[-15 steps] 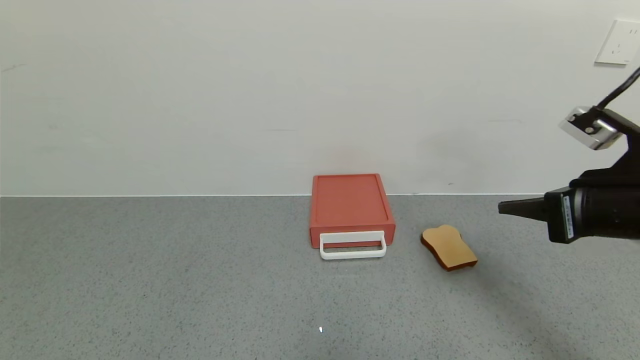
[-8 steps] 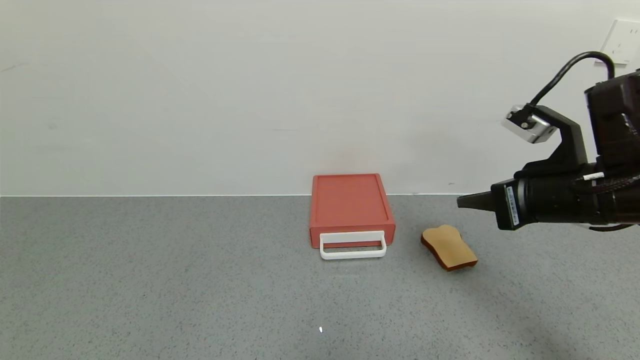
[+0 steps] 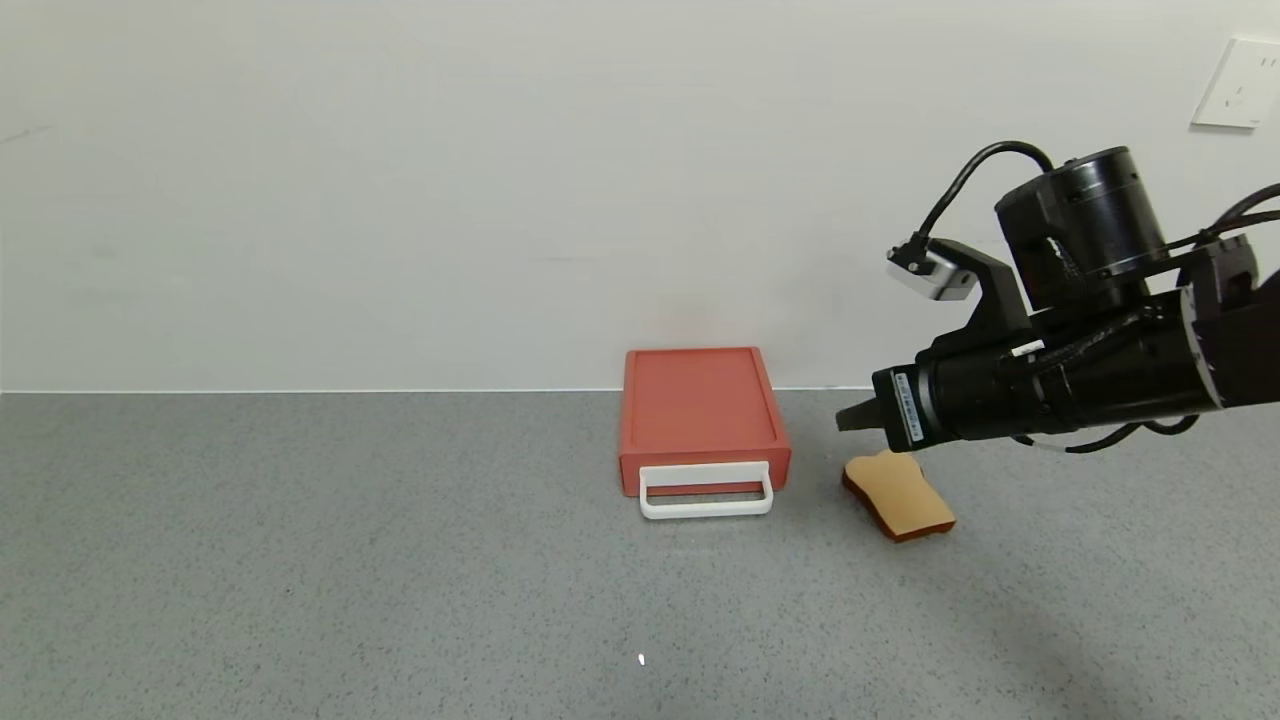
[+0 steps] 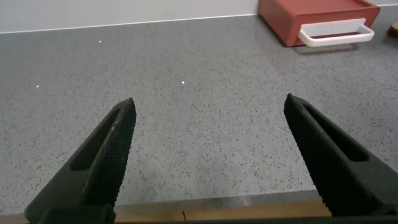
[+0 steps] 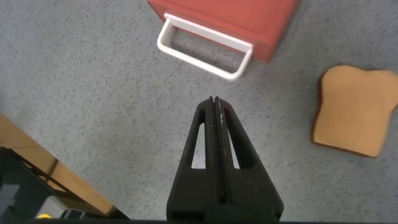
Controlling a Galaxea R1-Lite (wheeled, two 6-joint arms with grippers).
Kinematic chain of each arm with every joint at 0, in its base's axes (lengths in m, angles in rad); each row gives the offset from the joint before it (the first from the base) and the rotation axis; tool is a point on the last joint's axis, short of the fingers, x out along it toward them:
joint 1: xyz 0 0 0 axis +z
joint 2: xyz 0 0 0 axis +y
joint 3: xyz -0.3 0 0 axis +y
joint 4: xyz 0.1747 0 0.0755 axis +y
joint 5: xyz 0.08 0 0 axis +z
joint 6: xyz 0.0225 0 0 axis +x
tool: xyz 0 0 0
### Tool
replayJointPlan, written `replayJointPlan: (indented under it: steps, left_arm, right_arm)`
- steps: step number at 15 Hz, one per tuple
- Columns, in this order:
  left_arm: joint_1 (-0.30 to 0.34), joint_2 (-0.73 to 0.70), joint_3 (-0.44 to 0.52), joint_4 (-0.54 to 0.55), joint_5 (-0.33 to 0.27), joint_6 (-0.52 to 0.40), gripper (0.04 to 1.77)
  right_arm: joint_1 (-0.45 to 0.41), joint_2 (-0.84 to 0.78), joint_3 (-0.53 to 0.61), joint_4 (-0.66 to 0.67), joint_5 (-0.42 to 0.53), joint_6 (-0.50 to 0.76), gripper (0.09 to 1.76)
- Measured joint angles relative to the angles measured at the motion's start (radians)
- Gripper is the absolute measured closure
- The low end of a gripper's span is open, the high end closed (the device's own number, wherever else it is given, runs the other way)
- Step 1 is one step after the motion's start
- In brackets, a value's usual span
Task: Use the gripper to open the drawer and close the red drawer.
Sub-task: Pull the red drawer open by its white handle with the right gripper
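On the grey table [image 3: 300,560], one red drawer [image 3: 700,410] sits shut by the far wall. One toast slice [image 3: 898,496] lies just right. Above it hangs the right gripper [image 3: 848,418], pinched shut, holding nothing. The left gripper [image 4: 208,109] gapes wide.

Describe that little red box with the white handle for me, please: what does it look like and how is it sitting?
The red drawer is a small, flat terracotta-red box that looks like plastic, with a slightly raised rim around its top. A white rectangular loop handle juts from its front face. It looks fully closed. It lies flat on the grey speckled counter, its back at or near the white wall. Nothing touches it: the toast-shaped slice lies apart on the robot's right.
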Motion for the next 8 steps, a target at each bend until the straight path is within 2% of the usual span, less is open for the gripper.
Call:
replayJointPlan:
  steps: [2,8]
  left_arm:
    - [0.000,0.000,0.000,0.000,0.002,0.000,0.09]
    - [0.000,0.000,0.000,0.000,0.002,0.000,0.09]
  right_arm:
    - [0.021,0.049,-0.045,0.017,-0.010,0.035,1.73]
    - [0.100,0.227,-0.162,0.018,-0.127,0.046,1.73]
